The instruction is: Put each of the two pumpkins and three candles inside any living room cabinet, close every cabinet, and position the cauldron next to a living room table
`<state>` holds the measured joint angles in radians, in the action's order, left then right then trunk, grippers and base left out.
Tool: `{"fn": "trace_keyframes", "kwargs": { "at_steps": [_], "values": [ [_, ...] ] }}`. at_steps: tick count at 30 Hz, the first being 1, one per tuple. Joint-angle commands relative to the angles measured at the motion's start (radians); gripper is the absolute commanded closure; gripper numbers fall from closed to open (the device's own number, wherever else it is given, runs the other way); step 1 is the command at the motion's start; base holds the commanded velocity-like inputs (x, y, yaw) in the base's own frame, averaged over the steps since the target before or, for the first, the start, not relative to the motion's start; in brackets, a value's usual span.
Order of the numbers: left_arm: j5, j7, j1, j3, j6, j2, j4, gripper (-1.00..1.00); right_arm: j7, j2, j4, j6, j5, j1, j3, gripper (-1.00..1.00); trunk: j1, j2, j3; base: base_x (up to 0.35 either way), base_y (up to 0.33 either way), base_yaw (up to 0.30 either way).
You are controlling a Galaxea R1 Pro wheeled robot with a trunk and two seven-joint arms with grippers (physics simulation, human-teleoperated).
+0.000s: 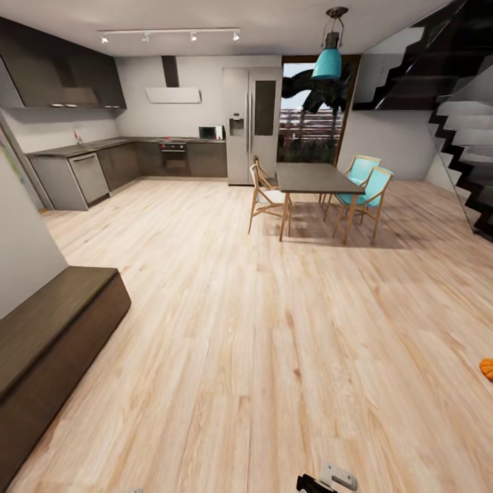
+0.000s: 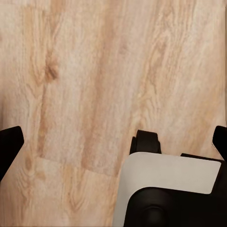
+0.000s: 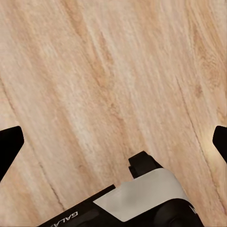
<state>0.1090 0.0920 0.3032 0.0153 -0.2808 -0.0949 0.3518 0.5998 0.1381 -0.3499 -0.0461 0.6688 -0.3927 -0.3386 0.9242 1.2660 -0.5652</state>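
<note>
One orange pumpkin (image 1: 487, 370) lies on the wood floor at the right edge of the head view, cut off by the frame. The long low dark brown cabinet (image 1: 55, 322) stands against the wall at the left, its front flush. My left gripper (image 2: 115, 141) is open over bare floor, its black fingertips (image 2: 9, 144) far apart with nothing between them. My right gripper (image 3: 115, 141) is open in the same way above the planks. The candles, the cauldron and the table are out of view.
A tall dark dining table (image 1: 311, 179) with wooden and teal chairs (image 1: 366, 195) stands ahead. Grey kitchen units (image 1: 103, 171) and a fridge (image 1: 250, 123) line the far wall. A staircase (image 1: 465, 150) climbs at the right. Wide wood floor (image 1: 274, 329) lies between.
</note>
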Motion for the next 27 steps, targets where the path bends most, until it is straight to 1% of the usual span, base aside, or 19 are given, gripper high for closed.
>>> {"fn": "trace_keyframes", "kwargs": {
  "at_steps": [1,22,27],
  "values": [
    [0.0,0.0,0.0,0.0,0.0,0.0,0.0,-1.0,0.0,0.0,0.0,0.0,0.0,0.0,0.0,-1.0,0.0,0.0,0.0,0.328,0.0,0.0],
    [0.0,0.0,-0.001,0.0,0.0,0.0,0.0,-1.0,0.0,0.0,0.0,0.0,0.001,0.0,0.001,-1.0,0.0,0.0,0.0,0.328,0.0,0.0],
    [0.001,0.0,0.0,0.0,0.015,0.0,0.0,-1.0,0.0,0.0,0.0,0.0,0.0,0.0,0.0,-1.0,0.0,0.0,0.0,0.328,0.0,0.0]
  ]
}}
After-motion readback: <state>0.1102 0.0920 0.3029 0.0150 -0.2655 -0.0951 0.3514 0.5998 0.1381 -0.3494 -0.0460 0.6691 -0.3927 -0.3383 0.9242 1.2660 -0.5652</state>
